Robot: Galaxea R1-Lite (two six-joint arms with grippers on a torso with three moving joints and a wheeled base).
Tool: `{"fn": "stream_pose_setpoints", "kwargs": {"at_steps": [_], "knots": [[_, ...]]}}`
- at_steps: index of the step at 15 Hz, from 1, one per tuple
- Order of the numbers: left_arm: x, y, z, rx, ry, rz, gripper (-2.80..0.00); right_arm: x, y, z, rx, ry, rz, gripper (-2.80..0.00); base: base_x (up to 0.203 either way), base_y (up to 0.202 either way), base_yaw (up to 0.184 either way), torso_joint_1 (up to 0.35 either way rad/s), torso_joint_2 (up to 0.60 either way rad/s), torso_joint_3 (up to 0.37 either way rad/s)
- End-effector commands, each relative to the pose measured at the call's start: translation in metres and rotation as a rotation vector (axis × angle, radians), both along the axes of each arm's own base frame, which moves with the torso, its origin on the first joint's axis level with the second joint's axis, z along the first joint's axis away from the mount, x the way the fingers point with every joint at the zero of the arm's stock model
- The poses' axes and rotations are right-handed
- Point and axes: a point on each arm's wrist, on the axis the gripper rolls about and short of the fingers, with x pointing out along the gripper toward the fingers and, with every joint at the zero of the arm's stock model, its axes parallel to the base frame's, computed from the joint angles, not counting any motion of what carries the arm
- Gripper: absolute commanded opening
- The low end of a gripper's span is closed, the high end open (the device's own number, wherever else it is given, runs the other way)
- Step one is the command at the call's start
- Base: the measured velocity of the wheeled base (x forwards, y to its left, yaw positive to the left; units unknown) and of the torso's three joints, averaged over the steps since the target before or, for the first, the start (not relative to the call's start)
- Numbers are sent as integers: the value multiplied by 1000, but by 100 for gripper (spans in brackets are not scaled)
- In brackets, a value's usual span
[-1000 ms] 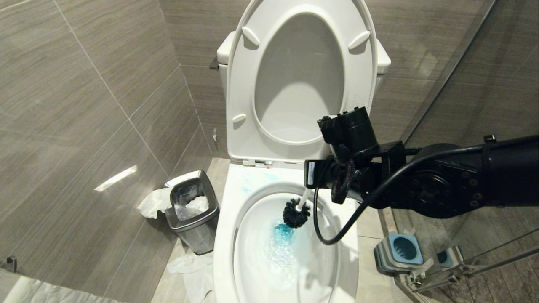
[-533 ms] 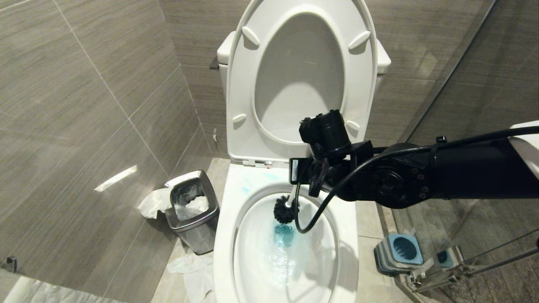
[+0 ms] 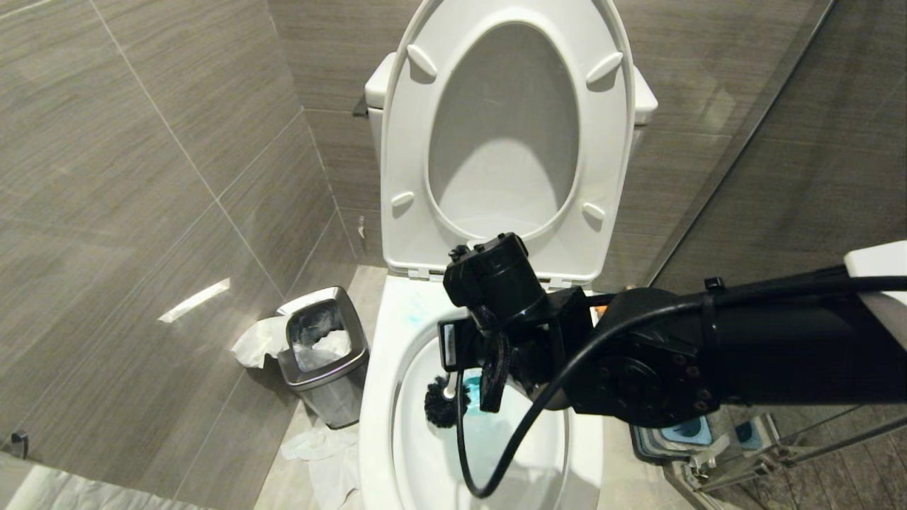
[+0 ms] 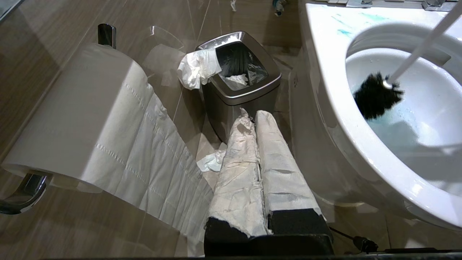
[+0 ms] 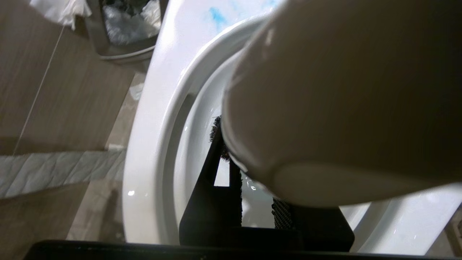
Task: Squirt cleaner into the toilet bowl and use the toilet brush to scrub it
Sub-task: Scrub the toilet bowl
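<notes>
I see the toilet brush slanting down into the toilet bowl, its black bristle head against the bowl's left inner wall. The glossy white bowl holds blue-tinted water, with blue streaks on its rim.

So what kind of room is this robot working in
Most likely a small bathroom: a white ceramic toilet bowl with its seat raised, a toilet paper roll on a chrome wall holder, and a small steel waste bin against grey tiled walls.

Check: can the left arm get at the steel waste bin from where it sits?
Probably yes. The left pincer, shut, points at the waste bin with only floor and scrap tissue between; the toilet bowl lies to one side.
</notes>
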Motion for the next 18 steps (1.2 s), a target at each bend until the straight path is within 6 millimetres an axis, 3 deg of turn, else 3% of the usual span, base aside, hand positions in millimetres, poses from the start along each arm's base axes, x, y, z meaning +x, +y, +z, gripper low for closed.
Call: {"fn": "stream_pose_setpoints", "kwargs": {"at_steps": [1, 7, 10, 18], "knots": [[0, 0, 0, -1, 1, 1, -280, -24, -7, 4, 2, 12, 25, -280, 0, 0, 0, 0, 0, 0], [0, 0, 0, -1, 1, 0, -280, -63, -55, 16, 1, 33, 22, -280, 0, 0, 0, 0, 0, 0], [0, 0, 0, -1, 1, 1, -280, -73, -81, 13, -7, 49, -10, -280, 0, 0, 0, 0, 0, 0], [0, 0, 0, -1, 1, 1, -280, -32, -119, 16, -1, 35, -196, -280, 0, 0, 0, 0, 0, 0]]}}
